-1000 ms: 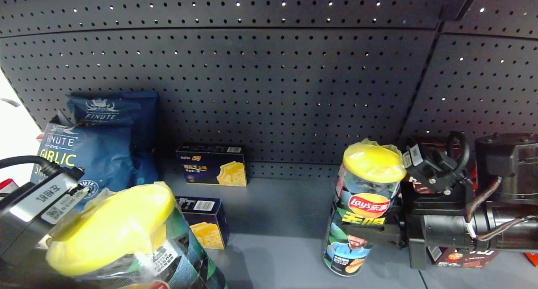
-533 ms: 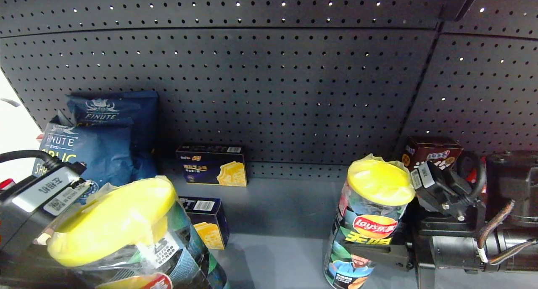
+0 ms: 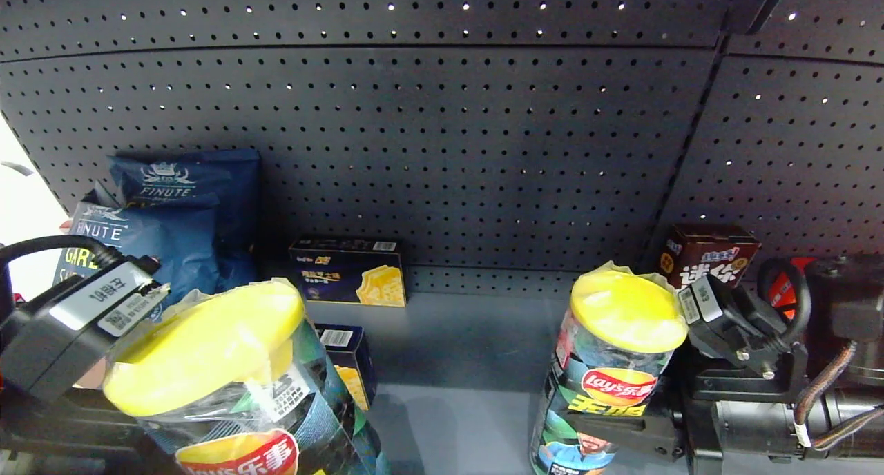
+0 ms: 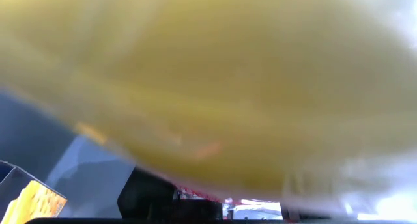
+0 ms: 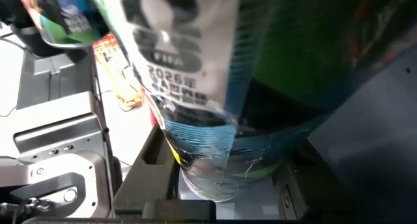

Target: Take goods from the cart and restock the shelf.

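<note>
Head view: the left gripper (image 3: 138,433) clasps a tilted chip can (image 3: 228,378) with a yellow lid at seven o'clock. The right gripper (image 3: 611,425) clamps a second chip can (image 3: 608,364), upright at five o'clock on the grey shelf (image 3: 469,351). Blue snack bags (image 3: 173,219) stand at nine o'clock.

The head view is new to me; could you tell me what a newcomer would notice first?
Two yellow-lidded chip cans stand out: the left chip can tilted up close at the near left, the right chip can clamped in the right gripper at the front right of the shelf. Blue snack bags sit at the back left.
</note>
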